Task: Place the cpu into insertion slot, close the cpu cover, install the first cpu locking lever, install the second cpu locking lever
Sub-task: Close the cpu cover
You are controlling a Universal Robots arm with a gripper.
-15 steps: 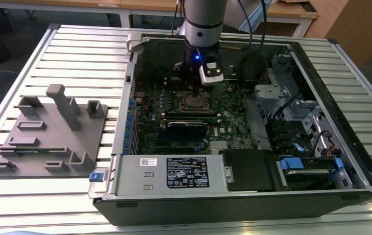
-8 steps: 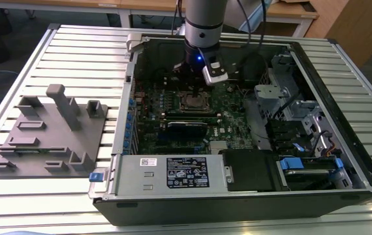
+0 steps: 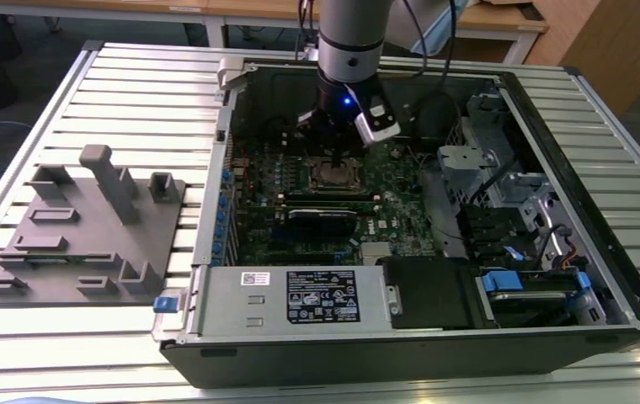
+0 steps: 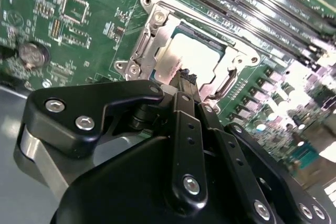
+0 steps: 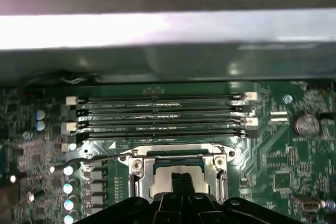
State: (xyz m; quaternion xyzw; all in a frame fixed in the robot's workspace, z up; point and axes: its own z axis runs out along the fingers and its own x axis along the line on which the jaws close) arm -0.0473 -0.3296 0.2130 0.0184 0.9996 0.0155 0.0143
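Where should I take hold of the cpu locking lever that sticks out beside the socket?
Grip the locking lever at its bent free end, probably from above: it is a thin wire rod, and that hooked tip juts out beyond the cpu cover.

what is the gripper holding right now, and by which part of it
Nothing, as far as shows: the gripper is shut with nothing between its fingers, and its tips are down over the cpu.

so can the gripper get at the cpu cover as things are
Probably yes. The gripper hangs right over the cpu cover, its closed fingertips down at the cover's window, and nothing lies between them; the memory slots stand off to the side.
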